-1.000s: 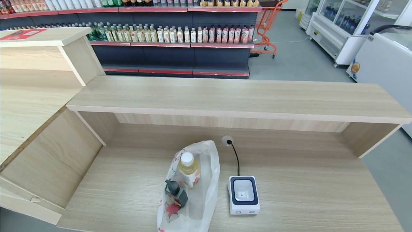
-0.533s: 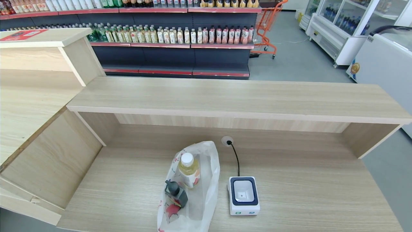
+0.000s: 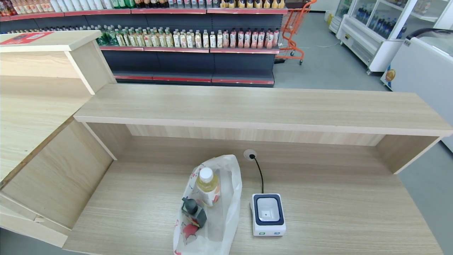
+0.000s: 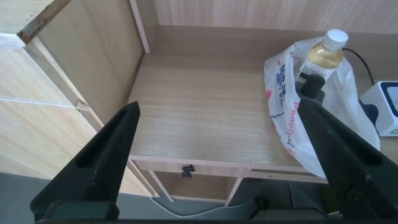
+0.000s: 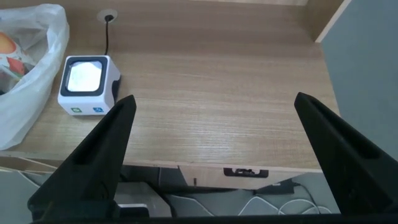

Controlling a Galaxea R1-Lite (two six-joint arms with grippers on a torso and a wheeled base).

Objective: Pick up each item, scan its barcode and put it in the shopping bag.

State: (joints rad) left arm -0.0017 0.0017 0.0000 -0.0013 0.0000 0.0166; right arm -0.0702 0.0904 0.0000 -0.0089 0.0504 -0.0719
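Seen from the head, the shopping bag (image 3: 226, 198) lies open on the counter (image 3: 336, 205) just beside the scanner (image 3: 268, 214). A bottle (image 3: 207, 186) and a dark-capped container (image 3: 193, 211) are inside, so the job looks about finished. The bag's near end is cut off, and a red shape (image 3: 189, 229) in it is hard to make out. From the left wrist, the left gripper (image 4: 217, 109) hangs empty, fingers wide apart, near the bag. From the right wrist, the right gripper (image 5: 216, 99) is likewise spread and empty.
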